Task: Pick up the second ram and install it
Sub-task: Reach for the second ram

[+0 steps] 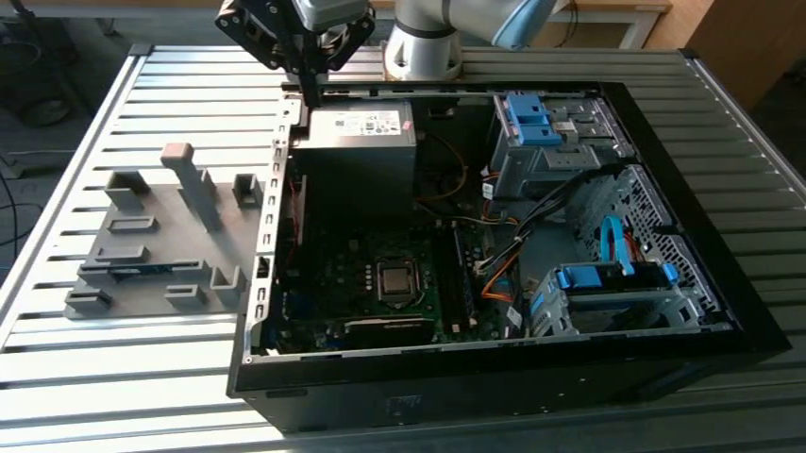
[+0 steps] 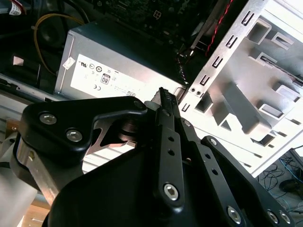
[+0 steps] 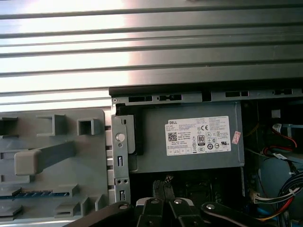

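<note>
The second ram (image 1: 135, 272) is a thin blue stick lying in a slot of the grey holder fixture (image 1: 164, 236) on the exterior view's left; the first wrist view shows its blue edge (image 3: 35, 194) in that fixture. My gripper (image 1: 309, 92) hangs over the back left corner of the open computer case (image 1: 504, 368), just above the silver power supply (image 1: 362, 127), well away from the ram. In both wrist views the black fingers (image 3: 164, 186) (image 2: 166, 100) are pressed together with nothing between them.
The motherboard (image 1: 391, 283) with its ram slots (image 1: 460, 274) lies in the case middle. Blue drive cages (image 1: 535, 123) (image 1: 617, 278) and loose cables (image 1: 504, 255) fill the exterior view's right. The fixture's tall grey post (image 1: 189, 184) stands between its slots. The slatted metal table (image 1: 126, 377) surrounds everything.
</note>
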Robot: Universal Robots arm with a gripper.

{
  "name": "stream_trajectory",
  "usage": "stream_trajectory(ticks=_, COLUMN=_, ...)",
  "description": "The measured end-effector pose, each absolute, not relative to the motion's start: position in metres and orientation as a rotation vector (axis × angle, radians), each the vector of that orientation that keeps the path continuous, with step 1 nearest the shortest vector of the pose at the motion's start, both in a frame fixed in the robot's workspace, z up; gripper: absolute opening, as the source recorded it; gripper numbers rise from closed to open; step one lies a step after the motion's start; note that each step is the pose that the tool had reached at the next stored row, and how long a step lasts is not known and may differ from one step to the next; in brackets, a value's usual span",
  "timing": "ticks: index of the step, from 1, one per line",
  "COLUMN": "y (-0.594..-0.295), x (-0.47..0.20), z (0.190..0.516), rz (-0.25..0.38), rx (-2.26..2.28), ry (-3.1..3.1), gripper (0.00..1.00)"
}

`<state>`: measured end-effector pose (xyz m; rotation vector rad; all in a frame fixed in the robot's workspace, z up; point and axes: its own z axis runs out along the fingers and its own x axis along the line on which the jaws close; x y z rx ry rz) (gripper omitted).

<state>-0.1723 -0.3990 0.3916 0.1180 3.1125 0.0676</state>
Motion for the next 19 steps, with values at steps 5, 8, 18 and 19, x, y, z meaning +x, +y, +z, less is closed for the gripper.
stream_trajectory(ticks=5, y=-0.3989, x=-0.1737, z=0.3917, rz=0.068, rx=0.118, ry=3.113, gripper=0.11)
stream_trajectory(ticks=8, y=-0.3989, x=-0.1747, z=0.3916, rz=0.068, rx=0.118, ry=3.113, gripper=0.11)
stream_trajectory(ticks=18, y=-0.3989, x=-0.1772, z=0.3915, rz=0.068, rx=0.118, ry=3.112, gripper=0.11)
stream_trajectory(ticks=19, y=-0.3989, x=-0.1775, z=0.3916, rz=0.068, rx=0.118, ry=3.113, gripper=0.11)
